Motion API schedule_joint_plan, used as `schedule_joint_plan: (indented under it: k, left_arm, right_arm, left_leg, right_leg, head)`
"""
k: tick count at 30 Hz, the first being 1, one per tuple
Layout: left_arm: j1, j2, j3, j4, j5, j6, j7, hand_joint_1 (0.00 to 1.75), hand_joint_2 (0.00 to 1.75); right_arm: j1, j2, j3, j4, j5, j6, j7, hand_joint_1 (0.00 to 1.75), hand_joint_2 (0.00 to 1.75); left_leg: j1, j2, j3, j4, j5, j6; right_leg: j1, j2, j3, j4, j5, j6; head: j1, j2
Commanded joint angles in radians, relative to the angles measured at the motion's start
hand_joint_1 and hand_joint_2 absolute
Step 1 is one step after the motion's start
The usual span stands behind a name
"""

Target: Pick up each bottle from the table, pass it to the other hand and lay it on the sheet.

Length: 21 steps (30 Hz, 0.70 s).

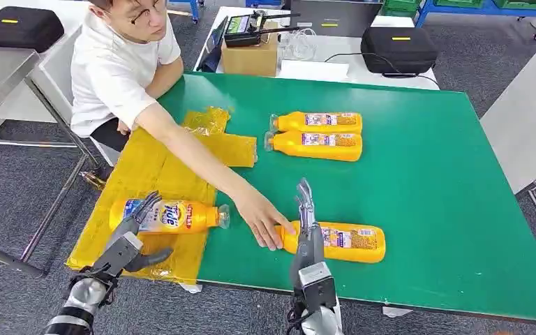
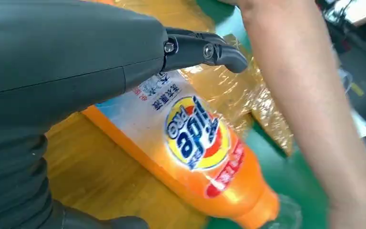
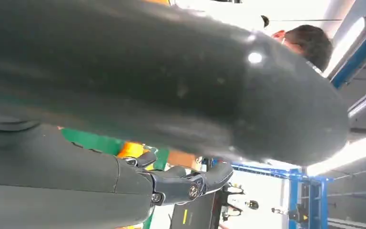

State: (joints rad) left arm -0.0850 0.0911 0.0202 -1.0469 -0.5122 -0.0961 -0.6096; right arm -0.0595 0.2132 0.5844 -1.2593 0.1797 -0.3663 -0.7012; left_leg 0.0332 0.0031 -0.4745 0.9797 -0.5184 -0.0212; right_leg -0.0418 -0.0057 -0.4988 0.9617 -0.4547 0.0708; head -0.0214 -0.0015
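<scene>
An orange Tide bottle [image 1: 171,216] [image 2: 195,143] lies on its side on the yellow sheet [image 1: 153,171], cap toward the table's middle. My left hand [image 1: 134,234] [image 2: 76,67] hovers over its base end with fingers spread and thumb apart, not gripping it. A second orange bottle [image 1: 345,241] lies on the green table [image 1: 433,195] near the front edge. My right hand [image 1: 308,213] [image 3: 181,183] stands over its neck end, fingers straight and holding nothing. A person's hand [image 1: 264,222] rests on that bottle's cap end. Two more bottles [image 1: 317,123] [image 1: 314,145] lie side by side farther back.
The person [image 1: 122,63] sits at the table's far left, with an arm [image 2: 310,105] stretched across the sheet. A cardboard box [image 1: 250,57] and a black case [image 1: 399,49] stand behind the table. A grey table [image 1: 523,118] is at the right.
</scene>
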Motion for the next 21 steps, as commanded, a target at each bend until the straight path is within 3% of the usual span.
schedule_joint_plan:
  k: [1, 3, 15, 16, 17, 21]
  left_arm:
    - [0.067, -0.154, 0.115, -0.222, 0.258, -0.082, 0.004, 0.00, 1.75]
    - [0.080, -0.203, 0.135, -0.293, 0.350, -0.070, -0.010, 0.00, 1.75]
    - [0.095, -0.200, 0.121, -0.319, 0.357, -0.059, 0.010, 0.00, 1.75]
    - [0.094, -0.209, 0.130, -0.321, 0.376, -0.054, 0.000, 0.00, 1.75]
    - [0.107, -0.242, 0.144, -0.362, 0.465, -0.075, 0.004, 0.00, 1.75]
    - [0.222, -0.293, 0.077, -0.581, 0.526, -0.092, -0.011, 0.00, 1.75]
  right_arm:
    - [-0.039, -0.054, 0.024, 0.038, 0.178, -0.095, 0.003, 0.00, 1.75]
    - [-0.031, -0.075, 0.013, 0.022, 0.318, -0.129, 0.022, 0.00, 1.75]
    - [-0.023, -0.076, -0.004, 0.011, 0.326, -0.116, 0.022, 0.00, 1.75]
    - [-0.026, -0.081, 0.000, 0.015, 0.360, -0.133, 0.031, 0.00, 1.75]
    - [-0.023, -0.108, 0.003, 0.007, 0.505, -0.197, 0.100, 0.00, 1.75]
    - [0.045, -0.217, -0.084, -0.105, 0.714, -0.222, 0.237, 0.00, 1.75]
  left_leg:
    - [0.001, 0.000, -0.002, 0.000, 0.000, 0.003]
    - [0.000, -0.001, -0.004, 0.000, 0.000, 0.002]
    - [0.001, 0.001, -0.007, -0.001, 0.000, 0.002]
    - [0.001, 0.001, -0.007, -0.001, 0.000, 0.003]
    - [0.001, 0.001, -0.007, -0.001, 0.000, 0.002]
    - [0.001, 0.000, -0.007, -0.001, -0.001, 0.005]
  right_leg:
    - [0.001, 0.000, -0.002, -0.002, 0.000, -0.003]
    - [0.001, -0.001, -0.004, -0.002, 0.000, -0.003]
    - [0.002, 0.001, -0.009, -0.002, 0.000, -0.003]
    - [0.003, 0.001, -0.008, -0.003, 0.001, -0.004]
    - [0.002, 0.001, -0.009, -0.002, 0.000, -0.003]
    - [0.003, 0.000, -0.007, -0.004, 0.000, -0.004]
  head:
    - [0.000, 0.000]
    - [0.000, 0.000]
    - [0.000, 0.000]
    - [0.000, 0.000]
    - [0.000, 0.000]
    - [0.000, 0.000]
